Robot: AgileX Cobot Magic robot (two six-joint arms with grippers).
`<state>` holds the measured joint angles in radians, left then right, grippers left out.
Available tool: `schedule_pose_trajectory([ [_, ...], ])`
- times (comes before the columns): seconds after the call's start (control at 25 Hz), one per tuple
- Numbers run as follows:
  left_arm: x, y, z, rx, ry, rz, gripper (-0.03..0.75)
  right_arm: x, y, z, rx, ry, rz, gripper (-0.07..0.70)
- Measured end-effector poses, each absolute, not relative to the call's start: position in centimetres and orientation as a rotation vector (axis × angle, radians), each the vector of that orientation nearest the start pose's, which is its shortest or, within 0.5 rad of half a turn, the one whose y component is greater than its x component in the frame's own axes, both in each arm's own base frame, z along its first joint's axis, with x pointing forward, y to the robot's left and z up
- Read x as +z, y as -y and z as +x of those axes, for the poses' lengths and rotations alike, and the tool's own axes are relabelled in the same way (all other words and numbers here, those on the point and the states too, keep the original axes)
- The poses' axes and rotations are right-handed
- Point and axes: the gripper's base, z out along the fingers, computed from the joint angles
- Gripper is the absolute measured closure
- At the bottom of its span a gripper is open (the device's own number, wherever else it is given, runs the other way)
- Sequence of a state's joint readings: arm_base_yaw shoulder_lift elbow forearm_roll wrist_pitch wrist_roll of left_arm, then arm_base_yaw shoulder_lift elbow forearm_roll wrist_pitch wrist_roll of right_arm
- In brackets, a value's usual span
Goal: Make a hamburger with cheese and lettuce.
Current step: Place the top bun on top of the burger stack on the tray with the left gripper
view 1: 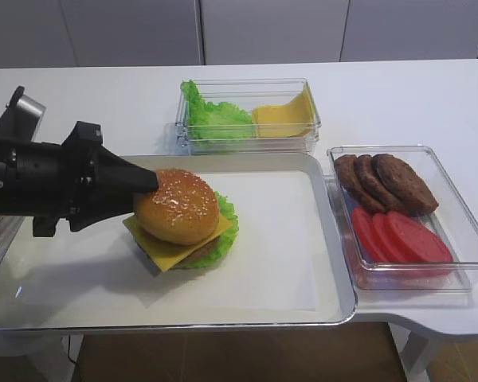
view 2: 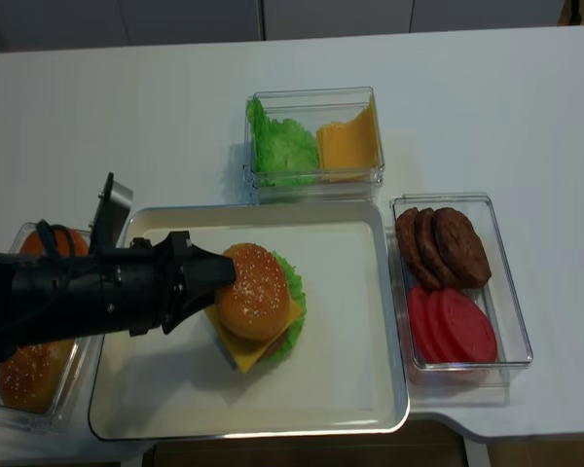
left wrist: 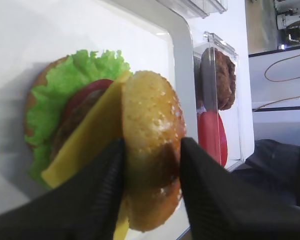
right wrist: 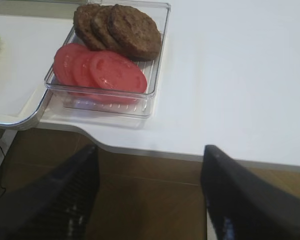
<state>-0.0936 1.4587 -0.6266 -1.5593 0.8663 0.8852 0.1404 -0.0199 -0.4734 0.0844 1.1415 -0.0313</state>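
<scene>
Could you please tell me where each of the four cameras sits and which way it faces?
Exterior high: in front of the table, looking down across the tray; left arm shows.
Realsense high: overhead, looking almost straight down; left arm shows.
Left wrist: behind the left gripper, whose fingers stand either side of the top bun of the hamburger.
Right wrist: off the table edge, behind the open right gripper, facing tomato slices.
Both wrist views show the patties.

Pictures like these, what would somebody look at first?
Most likely the stacked hamburger with its golden sesame-seeded bun, square yellow cheese and frilly green lettuce, on the silver metal tray. The black left gripper has its fingers either side of the top bun. To the right, a clear plastic box holds bright red tomato slices and dark brown patties.
</scene>
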Motion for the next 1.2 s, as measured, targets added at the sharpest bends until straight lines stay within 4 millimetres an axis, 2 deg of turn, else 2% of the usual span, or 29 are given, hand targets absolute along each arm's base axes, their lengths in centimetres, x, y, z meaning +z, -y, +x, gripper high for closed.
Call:
schedule_pose_trajectory([
  [0.52, 21.29, 9.23, 24.05, -1.373, -2.39, -0.204, 0.437, 26.37, -0.57, -0.95, 0.167, -2.125, -0.191, 0.153],
  [0.72, 21.28, 9.22, 24.04, -1.372, -2.391, -0.203, 0.385, 26.37, -0.57, -0.95, 0.167, -2.125, -0.191, 0.153],
  [1.2, 21.1, 9.21, 23.89, -1.369, -2.401, -0.201, 0.342, 26.37, -0.57, -0.95, 0.166, -2.124, -0.193, 0.153],
])
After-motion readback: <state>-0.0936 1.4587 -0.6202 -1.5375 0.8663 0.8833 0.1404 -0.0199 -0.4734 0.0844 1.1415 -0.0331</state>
